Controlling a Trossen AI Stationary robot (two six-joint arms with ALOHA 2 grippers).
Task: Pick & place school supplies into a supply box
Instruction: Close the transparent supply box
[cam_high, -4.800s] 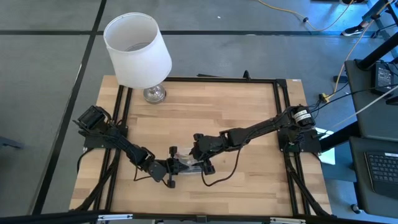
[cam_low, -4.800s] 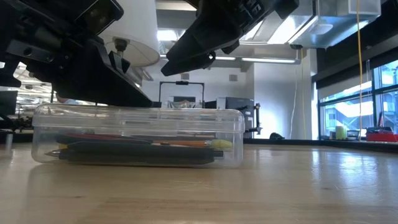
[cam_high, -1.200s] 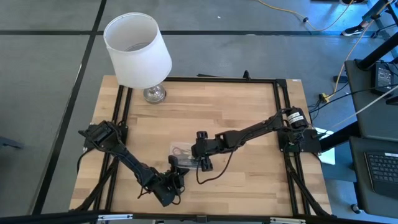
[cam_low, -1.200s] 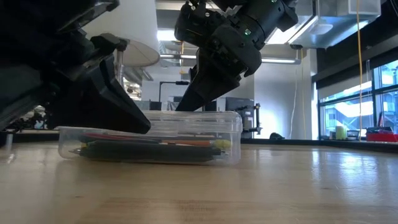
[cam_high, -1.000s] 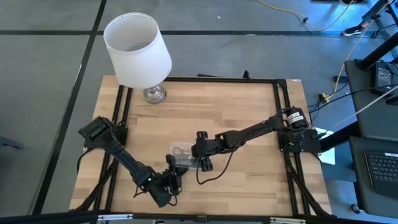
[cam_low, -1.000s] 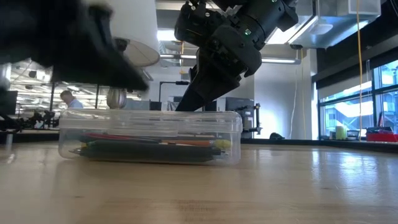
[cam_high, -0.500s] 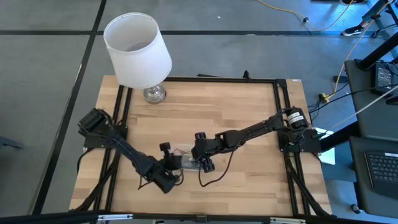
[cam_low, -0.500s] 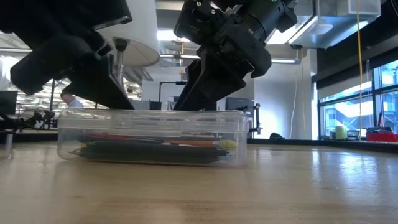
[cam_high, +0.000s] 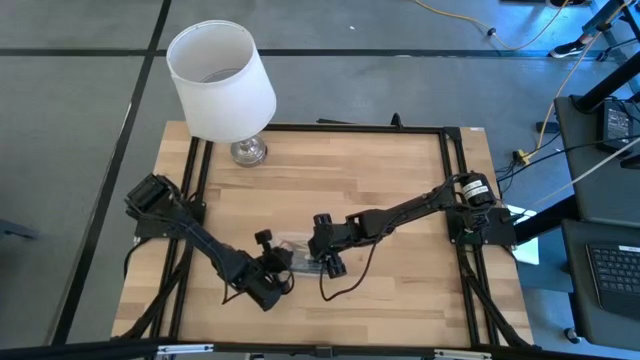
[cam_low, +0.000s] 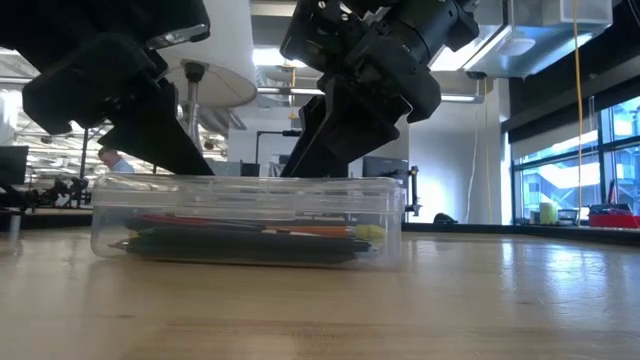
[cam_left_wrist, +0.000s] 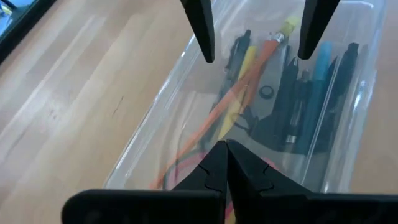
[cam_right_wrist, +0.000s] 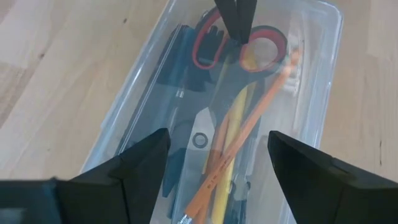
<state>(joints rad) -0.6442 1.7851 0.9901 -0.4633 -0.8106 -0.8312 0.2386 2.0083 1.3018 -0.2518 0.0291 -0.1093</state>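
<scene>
High view looks straight down from well above, taking in the whole light wooden slatted table (cam_high: 340, 180) and the grey floor around it. Low view sits at table-top height, close to the small clear plastic lidded box (cam_low: 245, 220), facing level across the wood into the room behind. Left wrist view looks down along the box from just above it. Right wrist view does the same, probably from the opposite end. All four share the box. Both wrist views share the red-handled scissors (cam_right_wrist: 214, 46) and a long orange pencil (cam_left_wrist: 239, 81) inside it.
</scene>
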